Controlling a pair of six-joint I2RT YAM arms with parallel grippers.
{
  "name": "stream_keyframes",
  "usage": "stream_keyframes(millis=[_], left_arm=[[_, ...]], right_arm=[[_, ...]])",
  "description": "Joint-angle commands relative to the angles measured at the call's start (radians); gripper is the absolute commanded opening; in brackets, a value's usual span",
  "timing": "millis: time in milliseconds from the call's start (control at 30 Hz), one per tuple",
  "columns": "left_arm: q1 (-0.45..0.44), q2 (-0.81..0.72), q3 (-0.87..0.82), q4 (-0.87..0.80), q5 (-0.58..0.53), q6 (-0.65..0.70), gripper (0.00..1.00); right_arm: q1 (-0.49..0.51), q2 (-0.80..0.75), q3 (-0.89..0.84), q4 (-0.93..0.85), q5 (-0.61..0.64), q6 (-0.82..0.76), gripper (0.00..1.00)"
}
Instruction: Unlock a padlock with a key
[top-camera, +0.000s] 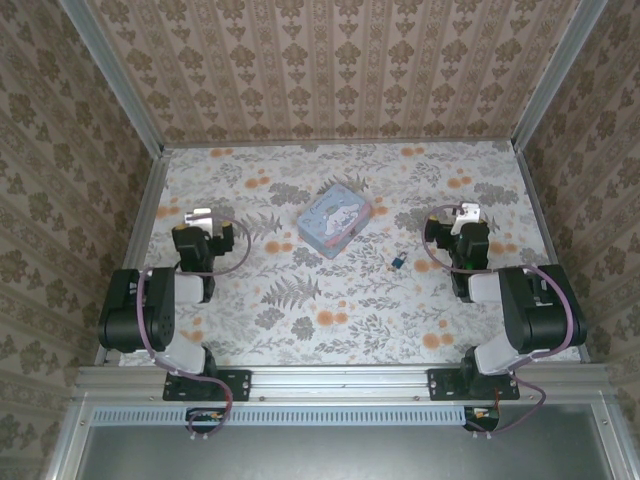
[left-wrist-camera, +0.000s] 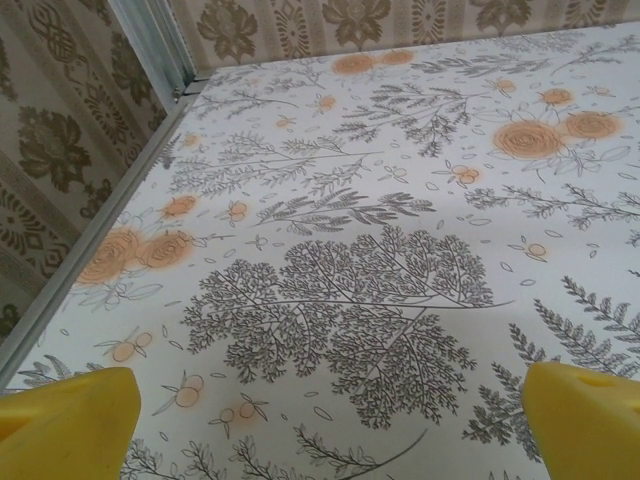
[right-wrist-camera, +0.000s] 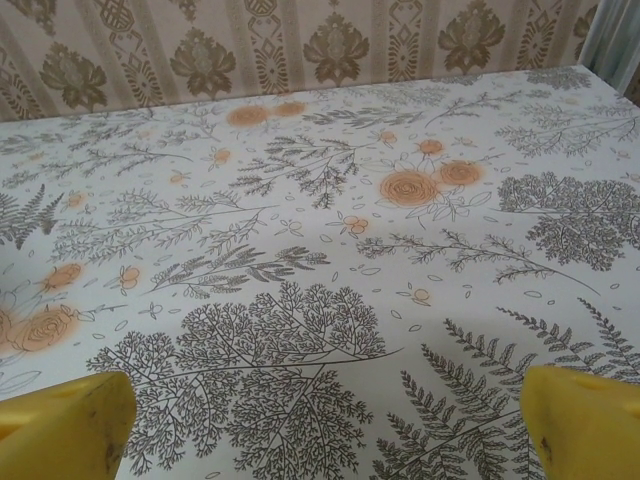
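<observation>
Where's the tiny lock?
In the top view, the padlock lies on the flowery table, right of centre: just right of the pale blue tin and a bit nearer the arms.

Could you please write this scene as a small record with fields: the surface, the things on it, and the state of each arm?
surface: table with a floral cover
tin: pale blue square tin, near the centre
padlock: tiny dark padlock, right of the tin, apart from it
key: too small to tell apart
left gripper: jaws open, holding nothing
right gripper: jaws open, holding nothing
progress: padlock not yet touched
</observation>
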Motion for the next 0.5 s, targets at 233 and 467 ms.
stream_keyframes(millis=[233,467], left_arm=[[0.002,-0.006,0.017,-0.023,0.038,-0.020,1.00],[0.002,-0.007,0.018,-0.023,0.038,-0.021,1.00]], right_arm=[[0.033,0.001,0.007,-0.020,0.016,-0.051,1.00],[0.016,0.002,0.025,-0.053,-0.030,-0.048,1.00]])
